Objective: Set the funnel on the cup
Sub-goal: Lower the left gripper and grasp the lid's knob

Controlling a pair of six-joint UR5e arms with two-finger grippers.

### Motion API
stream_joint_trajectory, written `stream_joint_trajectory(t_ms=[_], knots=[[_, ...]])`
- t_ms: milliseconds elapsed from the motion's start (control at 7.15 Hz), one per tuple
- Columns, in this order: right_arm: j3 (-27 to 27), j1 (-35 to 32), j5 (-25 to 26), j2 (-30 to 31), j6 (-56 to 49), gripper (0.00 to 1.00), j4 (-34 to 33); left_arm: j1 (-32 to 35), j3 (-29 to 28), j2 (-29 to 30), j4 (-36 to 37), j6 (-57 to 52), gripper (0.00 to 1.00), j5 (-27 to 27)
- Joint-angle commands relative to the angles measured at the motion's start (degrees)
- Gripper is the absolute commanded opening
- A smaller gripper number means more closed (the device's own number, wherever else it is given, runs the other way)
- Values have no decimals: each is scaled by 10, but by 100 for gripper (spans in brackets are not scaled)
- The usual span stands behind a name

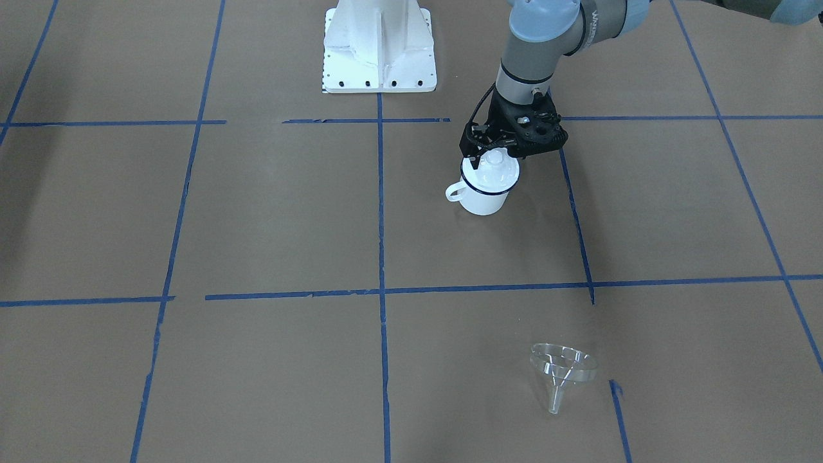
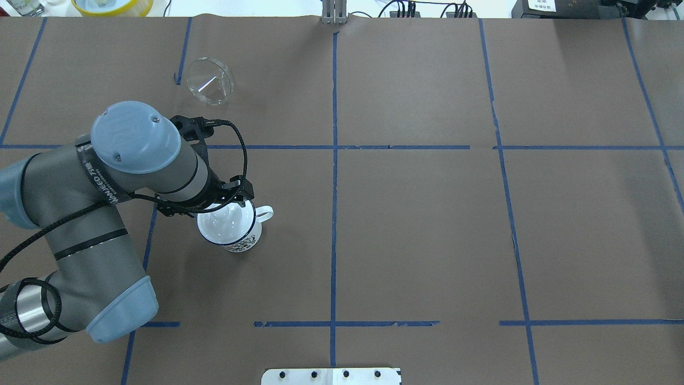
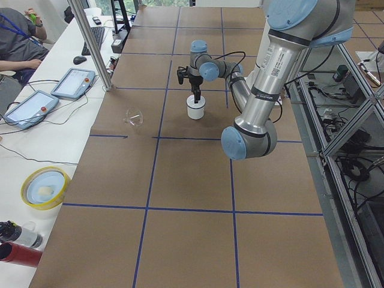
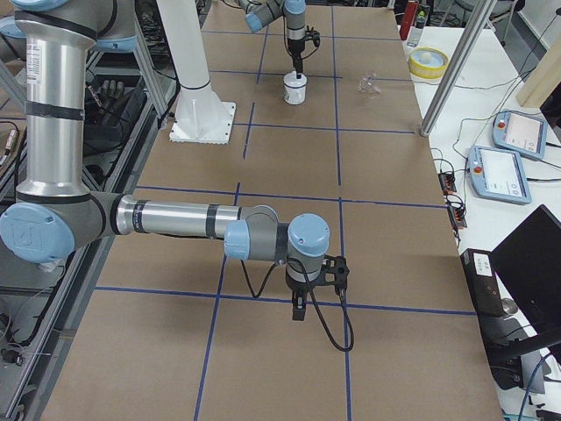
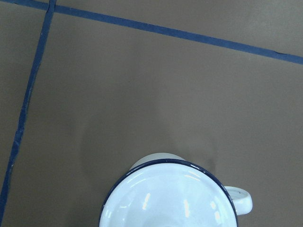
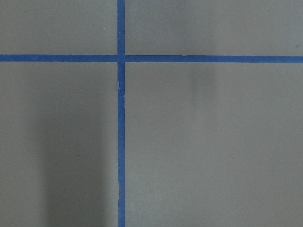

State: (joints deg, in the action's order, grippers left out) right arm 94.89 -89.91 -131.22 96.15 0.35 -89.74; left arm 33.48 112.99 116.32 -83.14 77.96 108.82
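The cup (image 1: 482, 199) is a white enamel mug with a dark blue rim, upright in the robot's left half of the table, its handle toward the middle (image 2: 265, 214). A round white knobbed lid (image 1: 498, 170) sits on it. My left gripper (image 1: 494, 154) hangs straight over the cup with its fingers on either side of the lid's knob, apparently open. The left wrist view shows the cup's rim (image 5: 161, 163) at its bottom edge. The clear funnel (image 1: 562, 370) lies tipped on the table farther out (image 2: 210, 80), apart from the cup. My right gripper (image 4: 298, 311) hangs low over bare table; it is open.
The robot's white base (image 1: 379, 58) stands at the near edge. Blue tape lines (image 6: 120, 118) cross the brown table. A yellow bowl (image 3: 43, 186), tablets (image 3: 73, 83) and bottles lie on the side bench beyond the table's far edge, where an operator (image 3: 18, 36) sits.
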Motion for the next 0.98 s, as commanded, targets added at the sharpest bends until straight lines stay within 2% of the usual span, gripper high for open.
stream_joint_trajectory(t_ms=[0,420,559,699,839], knots=[[0,0,0,0,0,100,0,-5,0,0,0,0,98,3],[-1,0,0,0,0,100,0,-13,0,0,0,4,97,4],[-1,0,0,0,0,100,0,-13,1,0,0,4,74,4],[0,0,0,0,0,100,0,-13,8,0,0,4,30,3],[0,0,0,0,0,100,0,-13,20,0,2,4,24,3]])
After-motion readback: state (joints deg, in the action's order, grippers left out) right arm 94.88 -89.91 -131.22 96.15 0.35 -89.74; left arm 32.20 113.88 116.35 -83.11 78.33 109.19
